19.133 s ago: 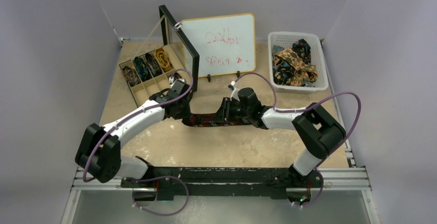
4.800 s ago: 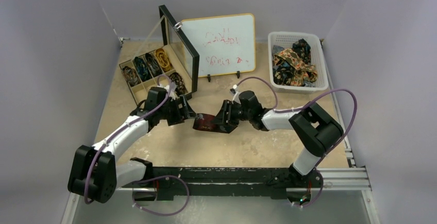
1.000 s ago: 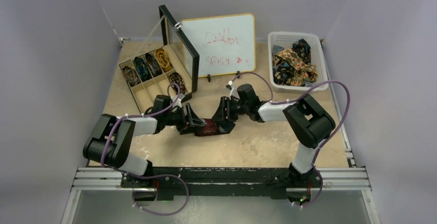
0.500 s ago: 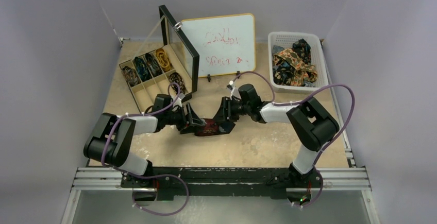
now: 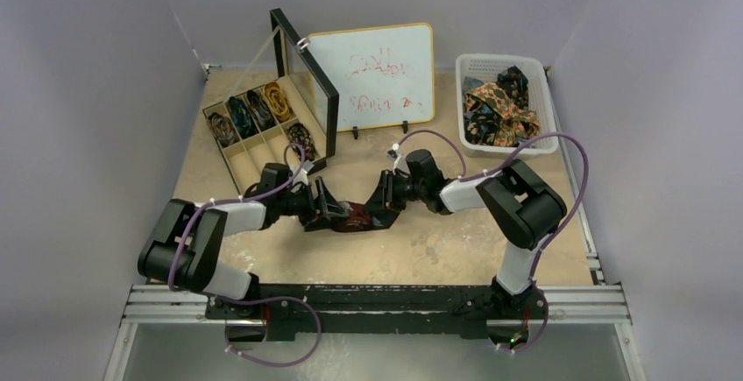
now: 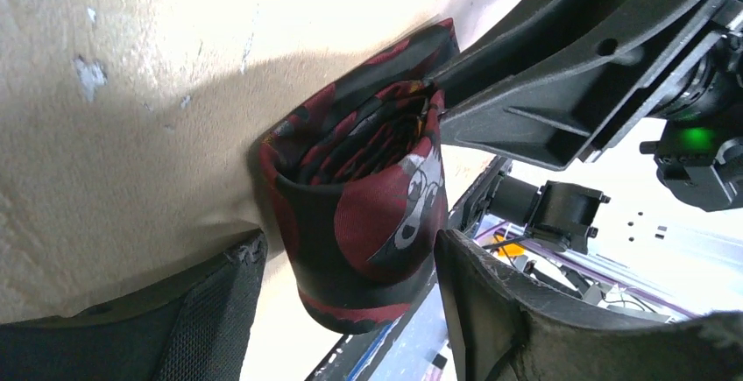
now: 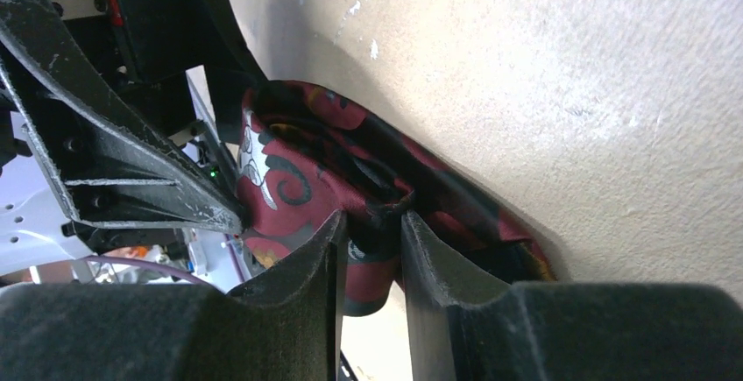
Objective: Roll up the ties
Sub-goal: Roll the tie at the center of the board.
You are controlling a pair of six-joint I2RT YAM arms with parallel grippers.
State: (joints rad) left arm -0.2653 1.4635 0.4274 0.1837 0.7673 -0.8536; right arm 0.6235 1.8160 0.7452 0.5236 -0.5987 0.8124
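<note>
- Lying coiled near the middle of the beige speckled tabletop [image 5: 421,250], between the two arms, is the dark maroon patterned fabric necktie [image 5: 355,216] [image 6: 368,215] [image 7: 298,162].
- The right gripper [image 5: 385,201] [image 7: 372,223] is pinching the coil's inner layers between its nearly closed black fingers.
- The left gripper [image 5: 326,210] [image 6: 346,245] is straddling the coil from the opposite side, fingers spread wide and close against it; whether they are squeezing I cannot tell.
- Other rolled ties [image 5: 263,105] are sitting in the wooden compartment box [image 5: 229,164] at far left.
- Loose ties [image 5: 499,105] are filling the white plastic basket [image 5: 545,109] at far right.
</note>
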